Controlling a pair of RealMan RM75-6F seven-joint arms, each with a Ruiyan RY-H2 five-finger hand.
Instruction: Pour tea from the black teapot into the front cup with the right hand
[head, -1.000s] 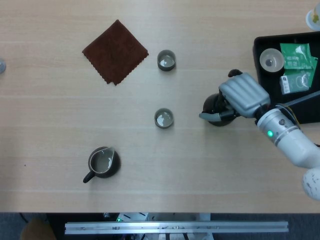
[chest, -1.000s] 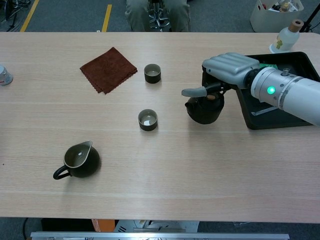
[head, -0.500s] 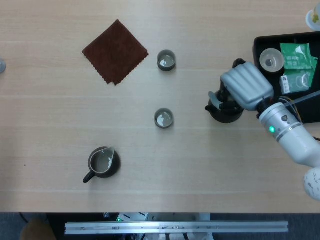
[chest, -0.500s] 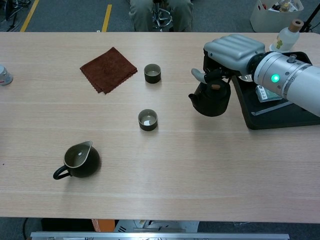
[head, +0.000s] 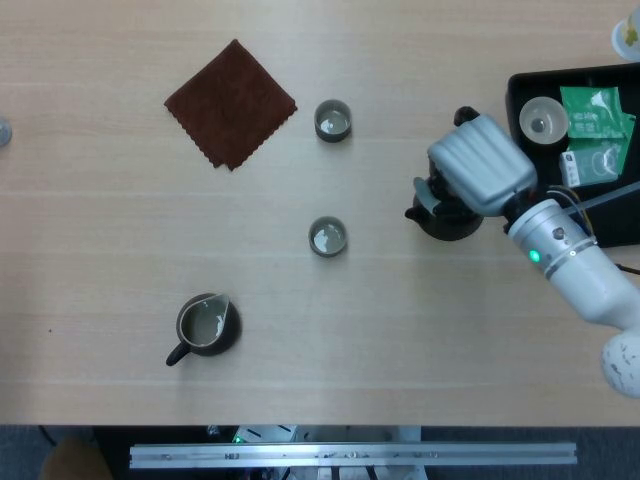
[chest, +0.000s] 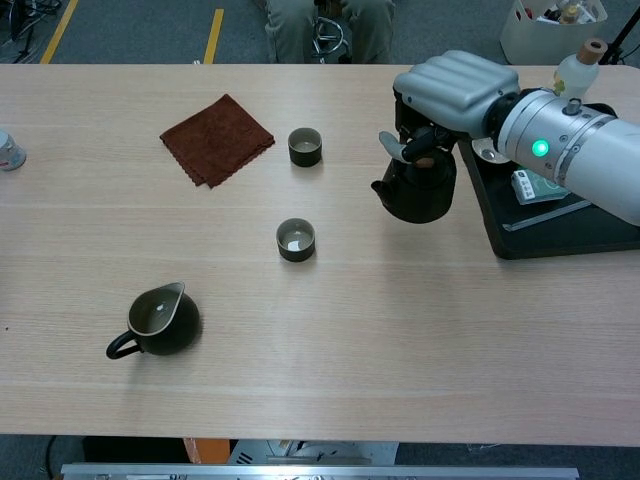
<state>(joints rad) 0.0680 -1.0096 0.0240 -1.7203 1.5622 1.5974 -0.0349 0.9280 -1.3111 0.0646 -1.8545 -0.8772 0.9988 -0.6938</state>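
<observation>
At the far left edge of the chest view a small metallic object (chest: 7, 150) sat, cut off by the frame and too partial to identify. A brown cloth (head: 231, 103) lay in the upper left of the head view. Below it, lower left, stood a dark pitcher (head: 205, 326) with its handle pointing down-left. Near the centre were two cups: the rear cup (head: 333, 120) just right of the cloth, and the front cup (head: 327, 237) below it, apart from everything else. Right of centre, the black teapot (chest: 414, 187) had its spout facing left toward the cups. The right hand (head: 480, 170) was clenched over the teapot's top, apparently gripping the handle, though the fingers hid the contact. At the right edge a black tray (head: 516, 92) held a bowl (head: 542, 120) and green packets (head: 596, 112).
</observation>
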